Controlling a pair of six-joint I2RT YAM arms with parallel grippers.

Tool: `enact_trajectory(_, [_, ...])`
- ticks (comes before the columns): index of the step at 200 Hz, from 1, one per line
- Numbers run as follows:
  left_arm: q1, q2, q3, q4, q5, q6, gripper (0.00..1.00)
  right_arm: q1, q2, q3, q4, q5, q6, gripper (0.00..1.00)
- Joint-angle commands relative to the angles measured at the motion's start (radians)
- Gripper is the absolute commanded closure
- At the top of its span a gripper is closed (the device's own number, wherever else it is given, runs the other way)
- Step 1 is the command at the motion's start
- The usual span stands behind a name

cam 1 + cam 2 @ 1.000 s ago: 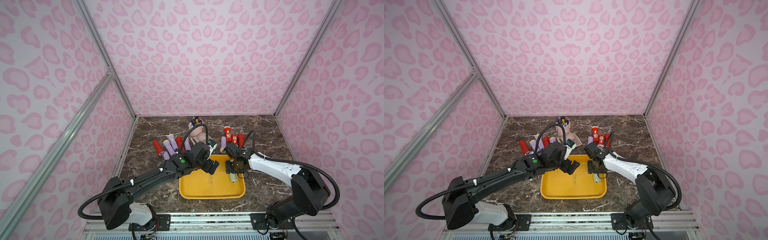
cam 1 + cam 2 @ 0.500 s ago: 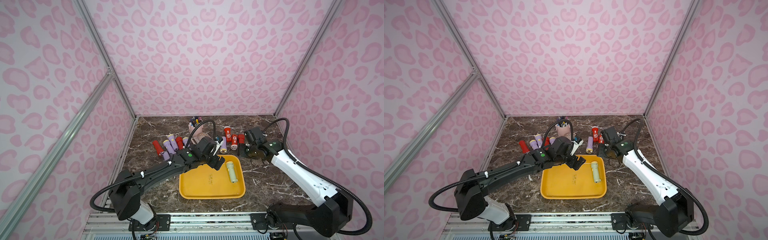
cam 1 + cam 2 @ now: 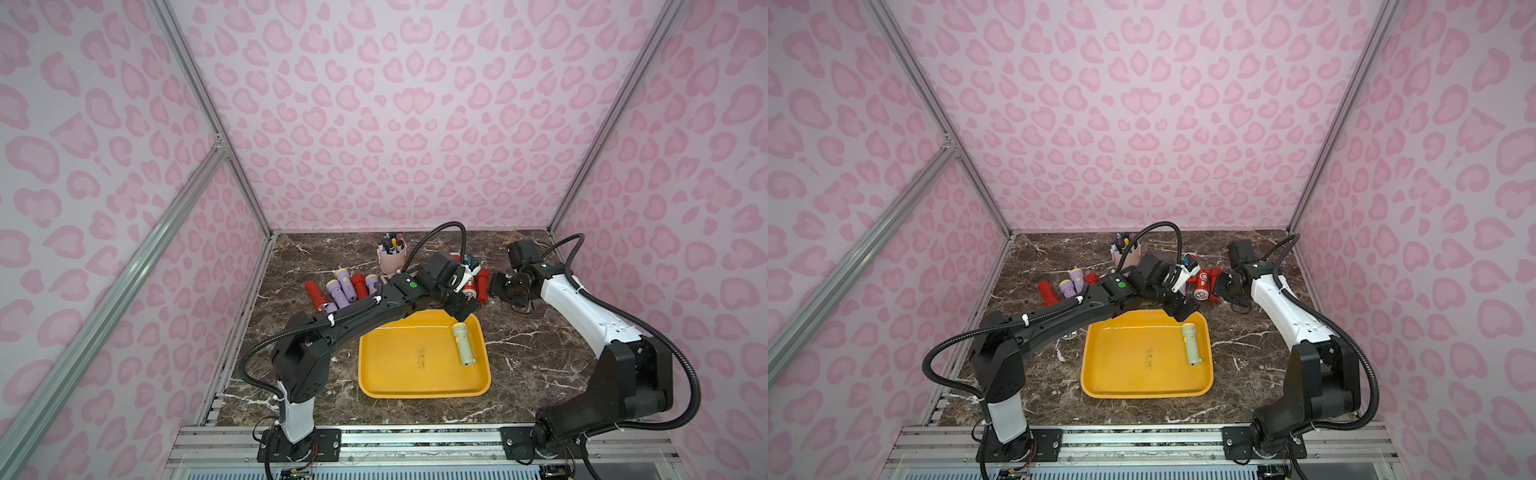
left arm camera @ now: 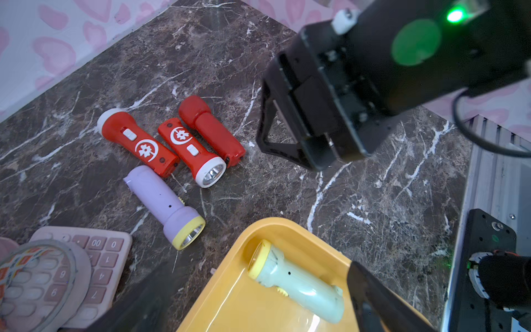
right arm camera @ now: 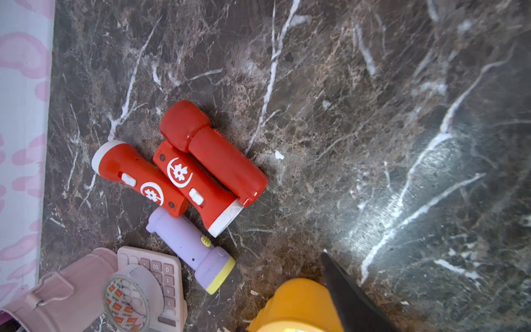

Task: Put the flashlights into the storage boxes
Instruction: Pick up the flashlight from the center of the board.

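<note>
- Left arm (image 3: 353, 316) is hiding some lilac and red torches (image 3: 345, 286) at the tray's (image 3: 399, 374) 11 o'clock.
- Glossy green torch (image 3: 463, 343) is lying inside the tray, 2 o'clock.
- Left gripper (image 3: 457, 305) is hovering released, empty; right gripper (image 3: 500, 289): grip unclear.

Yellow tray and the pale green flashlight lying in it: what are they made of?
The yellow tray looks like smooth, glossy plastic: light glints off its floor and rounded rim. The pale green flashlight seems to be shiny moulded plastic too, with a yellow ring around its head.
</note>
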State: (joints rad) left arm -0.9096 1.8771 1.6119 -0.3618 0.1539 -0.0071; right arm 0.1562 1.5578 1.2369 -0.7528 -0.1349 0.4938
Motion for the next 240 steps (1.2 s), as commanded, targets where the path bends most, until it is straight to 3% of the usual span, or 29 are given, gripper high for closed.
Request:
enact_trajectory(1, [0.000,0.026,0.038,-0.019,0.049,0.041,0.04,-0.019,0.062,0.034,0.033,-0.022,-0.014,0.38])
enact_trajectory(98, [0.035,0.121,0.100,-0.012,0.153,0.043,0.04,-0.037,0.336,0.208,0.055,-0.017,-0.034,0.43])
enact_trajectory(240, [0.070,0.117,0.061,-0.002,0.169,0.016,0.04,-0.057,0.536,0.300,0.079,-0.022,-0.043,0.45])
